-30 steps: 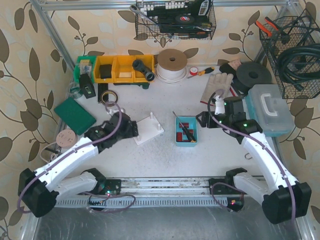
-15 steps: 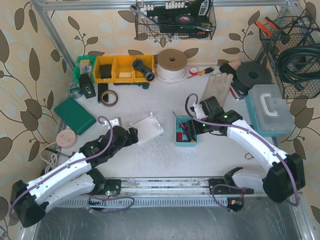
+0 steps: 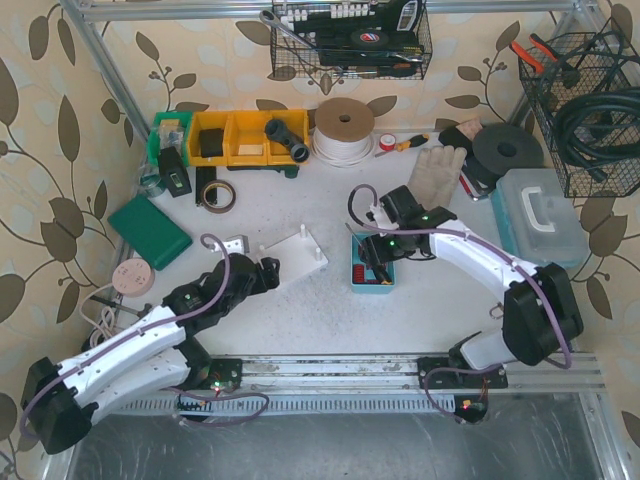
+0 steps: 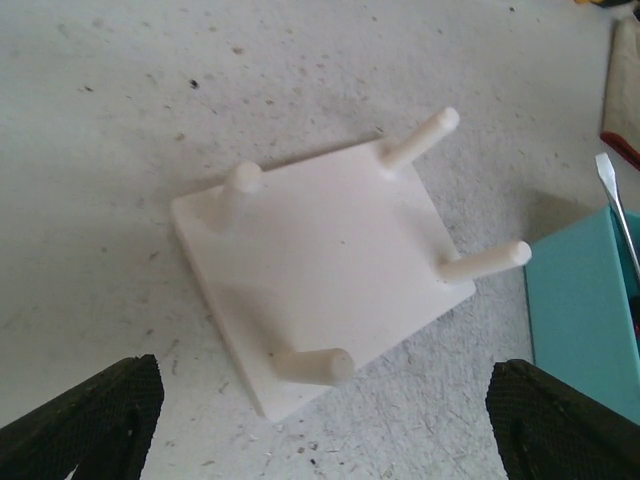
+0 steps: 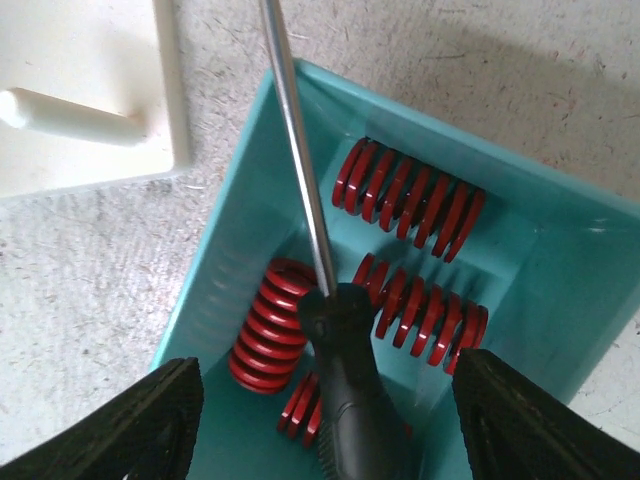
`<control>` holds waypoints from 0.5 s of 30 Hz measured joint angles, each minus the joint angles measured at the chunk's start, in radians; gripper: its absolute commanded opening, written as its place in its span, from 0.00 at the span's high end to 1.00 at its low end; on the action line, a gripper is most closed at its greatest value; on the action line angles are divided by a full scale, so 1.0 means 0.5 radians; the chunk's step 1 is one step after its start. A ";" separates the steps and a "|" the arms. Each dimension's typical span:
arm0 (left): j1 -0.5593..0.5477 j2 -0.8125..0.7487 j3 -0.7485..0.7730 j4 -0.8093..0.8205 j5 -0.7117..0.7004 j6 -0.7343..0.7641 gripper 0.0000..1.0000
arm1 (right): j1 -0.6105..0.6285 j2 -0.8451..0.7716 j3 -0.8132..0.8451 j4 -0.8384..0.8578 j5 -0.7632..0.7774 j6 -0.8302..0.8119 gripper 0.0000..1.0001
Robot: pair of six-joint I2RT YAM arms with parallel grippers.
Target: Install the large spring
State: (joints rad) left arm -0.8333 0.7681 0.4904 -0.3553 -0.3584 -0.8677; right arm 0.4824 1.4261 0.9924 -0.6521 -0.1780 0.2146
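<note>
Several red springs lie in a teal bin (image 5: 245, 210), (image 3: 356, 280). One thick spring (image 5: 268, 325) rests against the bin's left wall, and two longer ones (image 5: 410, 200) lie further in. A black-handled screwdriver (image 5: 350, 390) lies across them, its shaft pointing out over the rim. My right gripper (image 5: 335, 425), (image 3: 376, 250) hovers open over the bin, one finger on each side of the handle, holding nothing. A white plate with pegs (image 4: 320, 290), (image 3: 298, 257) lies left of the bin, all its pegs bare. My left gripper (image 4: 320, 430), (image 3: 262, 272) stands wide open at the plate's near left corner.
Along the back stand yellow bins (image 3: 245, 137), a wire spool (image 3: 343, 128) and a black disc (image 3: 507, 152). A tape roll (image 3: 217, 193) and a green box (image 3: 150, 230) lie at the left. A glove (image 3: 432, 175) and a plastic case (image 3: 540, 215) lie at the right.
My right arm has swung left from beside the plastic case to above the teal bin. My left gripper has shifted a little right and nearer, up to the plate's corner.
</note>
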 measured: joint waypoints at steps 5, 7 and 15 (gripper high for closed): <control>0.000 0.091 0.000 0.121 0.098 0.066 0.12 | 0.027 0.123 0.008 0.032 0.055 -0.021 0.31; 0.000 0.089 -0.002 0.176 0.105 0.078 0.12 | 0.047 0.160 0.011 0.044 0.082 -0.034 0.31; 0.001 0.060 -0.085 0.264 0.003 0.011 0.08 | 0.127 0.292 0.039 0.068 0.188 -0.056 0.32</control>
State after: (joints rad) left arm -0.8330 0.7979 0.4477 -0.2234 -0.3569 -0.8623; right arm 0.5461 1.5723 1.0119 -0.6182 -0.0837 0.1867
